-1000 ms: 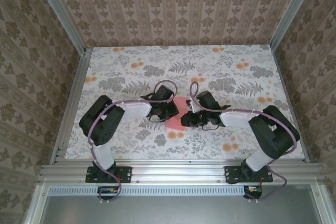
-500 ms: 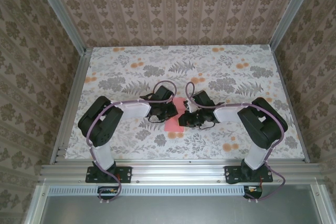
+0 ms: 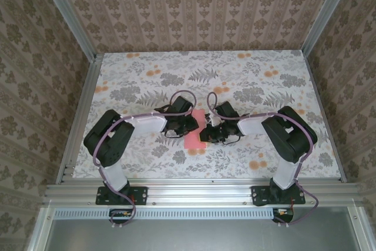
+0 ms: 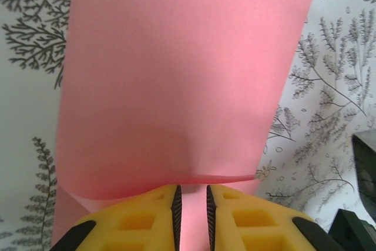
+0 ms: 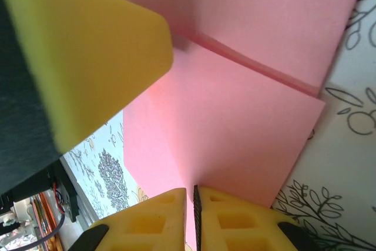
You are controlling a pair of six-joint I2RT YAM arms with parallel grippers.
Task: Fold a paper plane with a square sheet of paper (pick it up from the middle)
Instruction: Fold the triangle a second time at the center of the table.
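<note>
A salmon-pink sheet of paper [image 4: 182, 80] lies folded over on the fern-patterned worktop [image 4: 329, 86], its upper flap curling down to the two yellow left fingers [image 4: 141, 218]. They stand a narrow slit apart, pink showing between them. A dark part [image 4: 365, 166] sits at the lower right edge.

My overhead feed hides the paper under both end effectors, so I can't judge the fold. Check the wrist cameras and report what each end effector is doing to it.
Observer: The right end effector is slightly open, and a crease in the pink sheet of paper runs straight between its fingers.
Operator: Now the left.
Observer: The left end effector has a narrow gap with pink showing in it; I cannot tell whether it pinches.
Operator: Describe the fold.
Observer: An upper flap lies over a lower layer, its edge just ahead of the left fingertips.
</note>
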